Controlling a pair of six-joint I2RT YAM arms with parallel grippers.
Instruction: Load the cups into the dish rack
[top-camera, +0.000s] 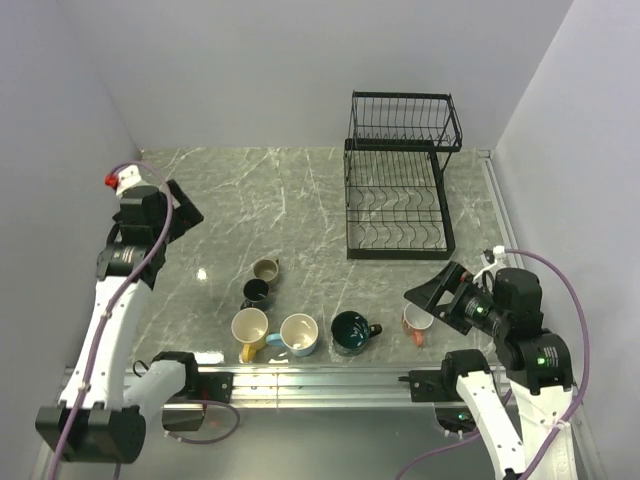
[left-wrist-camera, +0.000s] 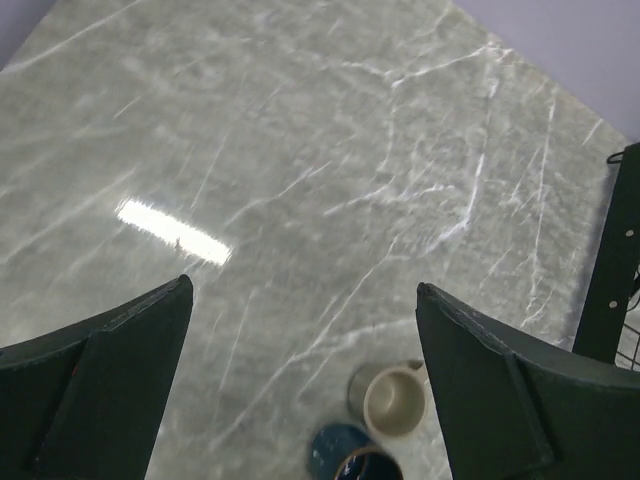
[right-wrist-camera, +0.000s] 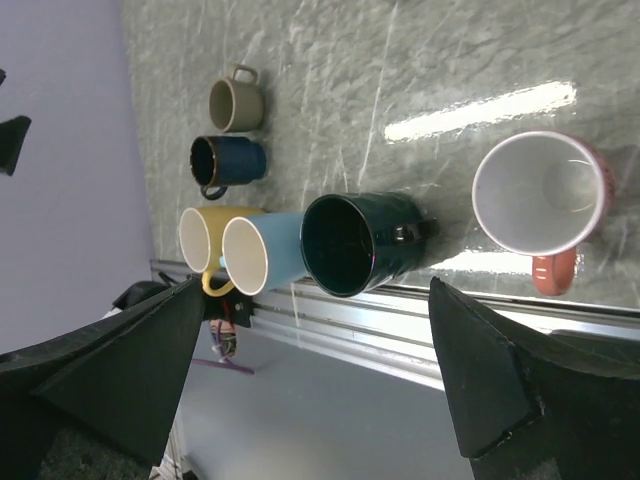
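Six cups (top-camera: 299, 335) pictured grouped on table (top-camera: 250, 190) | dish rack (top-camera: 349, 200) set well apart | left gripper (left-wrist-camera: 302, 290), right gripper (right-wrist-camera: 316, 288) shown spread apart, nothing clamped

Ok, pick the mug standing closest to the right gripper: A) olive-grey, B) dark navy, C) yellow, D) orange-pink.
D: the orange-pink mug stands apart on the right side, just beside the open right gripper.
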